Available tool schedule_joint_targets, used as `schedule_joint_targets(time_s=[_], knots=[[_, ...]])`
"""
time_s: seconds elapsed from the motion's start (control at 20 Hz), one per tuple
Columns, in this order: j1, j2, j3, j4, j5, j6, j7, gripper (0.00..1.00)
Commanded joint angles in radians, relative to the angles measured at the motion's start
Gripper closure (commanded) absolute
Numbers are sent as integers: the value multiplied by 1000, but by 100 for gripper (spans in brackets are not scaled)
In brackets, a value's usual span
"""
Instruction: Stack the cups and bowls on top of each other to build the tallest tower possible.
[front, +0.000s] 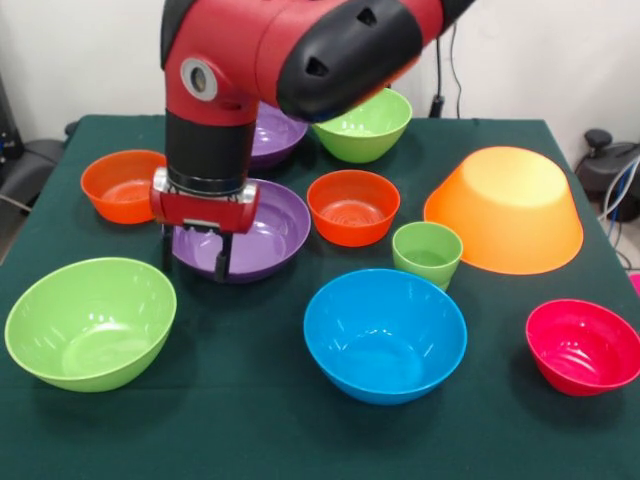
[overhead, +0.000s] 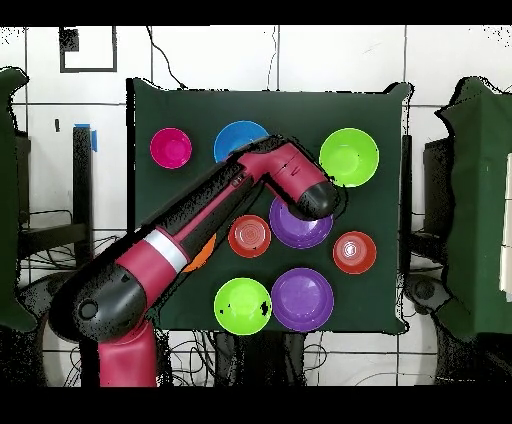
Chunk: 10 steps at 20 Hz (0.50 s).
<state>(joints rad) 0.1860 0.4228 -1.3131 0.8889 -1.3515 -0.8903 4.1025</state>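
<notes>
On my front camera, going left to right, I have a big green bowl (front: 90, 320) nearest me at the left, open side up, and behind it a small orange bowl (front: 122, 185) near the far left of the green table cover (front: 250, 420). Next comes the arm (front: 260, 50), dropping in from above with its gripper (front: 195, 262) hanging over the near left rim of a wide purple bowl (front: 265, 230); I see two dark fingers (front: 222, 256) standing apart, one outside the rim and one over the bowl, with nothing between them, though I cannot tell whether they touch the bowl. A second purple bowl (front: 280, 135) sits behind the arm, mostly hidden. Further right are a blue bowl (front: 385, 335) close to me, a second orange bowl (front: 353, 207) just behind it, and another green bowl (front: 365, 125) at the far edge. A small green cup (front: 427, 255) stands upright between the blue bowl and the large yellow-orange bowl (front: 505, 208), which lies upside down. A pink-red bowl (front: 585, 345) sits at the near right. Nothing is stacked. From overhead, the arm (overhead: 200, 225) crosses the table and hides the cup and most of the yellow-orange bowl.
</notes>
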Motion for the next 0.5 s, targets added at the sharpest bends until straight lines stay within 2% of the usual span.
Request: schedule_joint_targets(time_s=[0.05, 0.3, 0.5], knots=[[-34, -35, 130, -31, 24, 25, -76, 0], [-6, -41, 147, 26, 18, 0, -52, 0], [53, -50, 153, 152, -4, -54, 36, 0]])
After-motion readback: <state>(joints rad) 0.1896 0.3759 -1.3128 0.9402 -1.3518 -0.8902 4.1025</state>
